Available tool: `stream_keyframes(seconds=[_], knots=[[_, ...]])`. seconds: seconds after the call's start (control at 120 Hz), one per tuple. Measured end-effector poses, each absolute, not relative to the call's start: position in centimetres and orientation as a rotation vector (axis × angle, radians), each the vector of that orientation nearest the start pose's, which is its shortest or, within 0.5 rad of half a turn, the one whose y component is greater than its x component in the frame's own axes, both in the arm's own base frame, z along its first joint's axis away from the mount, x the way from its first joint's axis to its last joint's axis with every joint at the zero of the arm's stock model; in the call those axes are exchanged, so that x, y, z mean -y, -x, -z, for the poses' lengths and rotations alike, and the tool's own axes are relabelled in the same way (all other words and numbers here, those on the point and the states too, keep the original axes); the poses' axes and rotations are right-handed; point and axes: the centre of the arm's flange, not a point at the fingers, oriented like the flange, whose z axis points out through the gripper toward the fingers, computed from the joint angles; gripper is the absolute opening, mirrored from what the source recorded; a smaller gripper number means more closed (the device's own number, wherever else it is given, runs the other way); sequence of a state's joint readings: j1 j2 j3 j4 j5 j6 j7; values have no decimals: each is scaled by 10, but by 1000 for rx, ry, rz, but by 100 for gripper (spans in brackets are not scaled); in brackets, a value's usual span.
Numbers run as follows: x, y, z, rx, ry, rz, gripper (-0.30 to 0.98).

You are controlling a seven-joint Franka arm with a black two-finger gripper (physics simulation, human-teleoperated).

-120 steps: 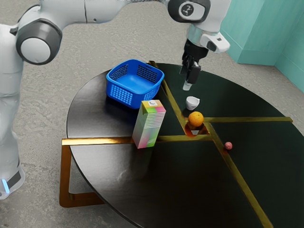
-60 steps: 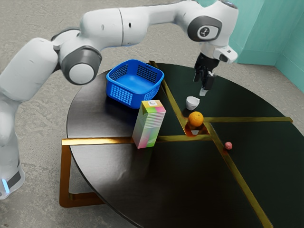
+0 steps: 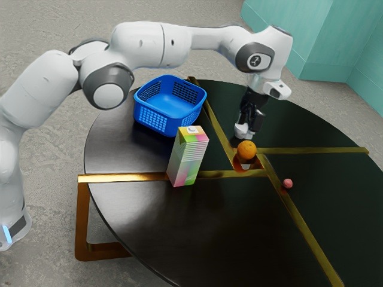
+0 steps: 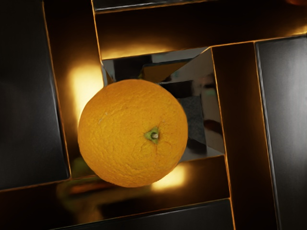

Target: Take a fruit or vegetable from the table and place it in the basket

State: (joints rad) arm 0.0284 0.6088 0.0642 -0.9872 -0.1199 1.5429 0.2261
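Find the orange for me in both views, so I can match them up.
Exterior view: the orange, slightly right of the picture's middle, to the exterior view's right of the carton.
Wrist view: the orange, large, near the picture's middle, partly covering the square recess.
Shared landmark: that square recess, where the gold strips meet, right by the orange.

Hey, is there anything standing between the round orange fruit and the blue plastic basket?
Nothing visible stands squarely between the orange and the basket. The tall multicoloured carton stands beside that route, on the exterior camera's side, and may need clearance.
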Motion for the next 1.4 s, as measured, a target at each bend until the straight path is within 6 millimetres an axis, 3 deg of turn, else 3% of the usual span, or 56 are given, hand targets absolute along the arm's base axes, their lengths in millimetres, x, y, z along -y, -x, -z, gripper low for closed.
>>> stream_keyframes(seconds=[0.342, 0.667, 0.892, 0.95, 1.067, 1.117, 1.158, 1.233, 1.283, 1.333, 1.4], knots=[[-41, -737, -464, -281, 3242, -24, 69], [-45, -744, -425, -282, 3298, -40, 69], [-43, -747, -424, -298, 3316, 4, 68], [-44, -747, -424, -299, 3318, 14, 63], [-45, -747, -428, -302, 3307, 26, 37], [-45, -743, -444, -299, 3281, 30, 27], [-35, -734, -479, -318, 3240, 54, 22], [2, -695, -581, -392, 3148, 136, 20], [12, -650, -645, -403, 3102, 168, 22], [-3, -607, -681, -354, 3074, 150, 22], [-49, -572, -685, -214, 3063, 61, 23]])
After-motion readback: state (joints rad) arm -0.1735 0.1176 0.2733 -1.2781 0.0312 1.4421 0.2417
